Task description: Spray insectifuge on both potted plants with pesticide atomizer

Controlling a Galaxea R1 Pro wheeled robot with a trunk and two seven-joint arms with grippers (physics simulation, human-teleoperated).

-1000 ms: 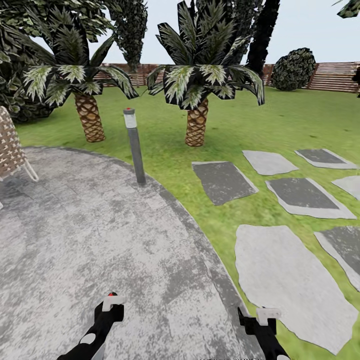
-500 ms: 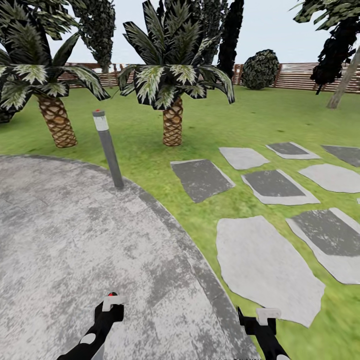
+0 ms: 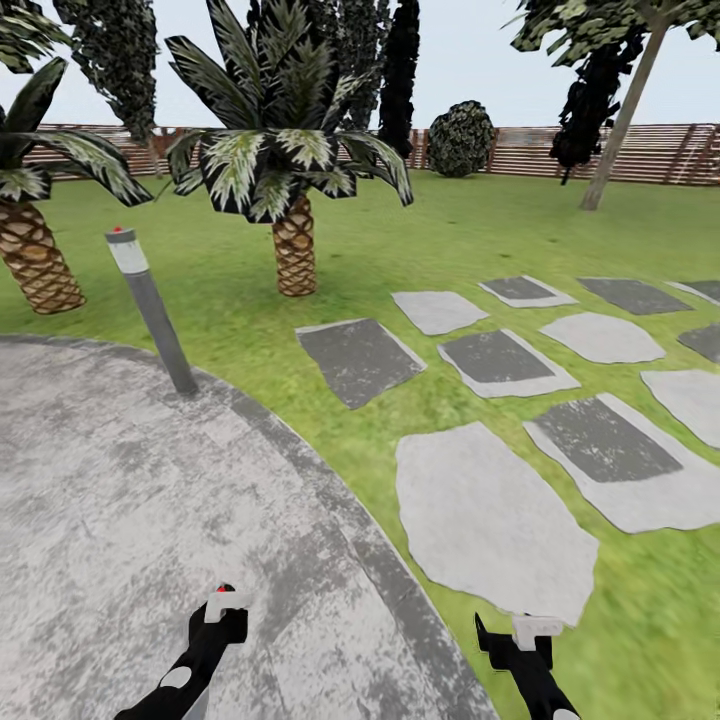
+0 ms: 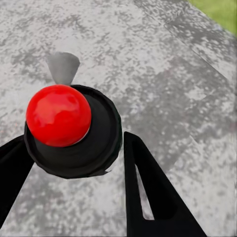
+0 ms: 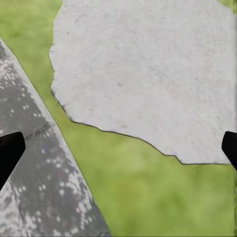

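Note:
The pesticide atomizer (image 4: pixel 69 128), a dark round body with a red ball top, sits between the black fingers of my left gripper (image 4: pixel 74 142), which is shut on it. In the head view its red top (image 3: pixel 221 590) peeks above that gripper (image 3: pixel 222 612), held low over the round grey patio (image 3: pixel 120 500). My right gripper (image 3: pixel 525 640) hangs open over the patio's edge, and its wrist view has the fingertips far apart with nothing between them (image 5: pixel 118 148). The two potted plants are out of view.
A grey bollard lamp (image 3: pixel 150 310) stands at the patio rim. Two palms (image 3: pixel 293 245) (image 3: pixel 40 265) rise on the lawn behind it. Grey stepping stones (image 3: pixel 490 520) run to the right. A brown slatted fence (image 3: pixel 650 150) and a round bush (image 3: pixel 462 138) close the far side.
The whole head view has swung to the right, so lamp, palms and stones sit further left in the picture. Both arms hold the same pose.

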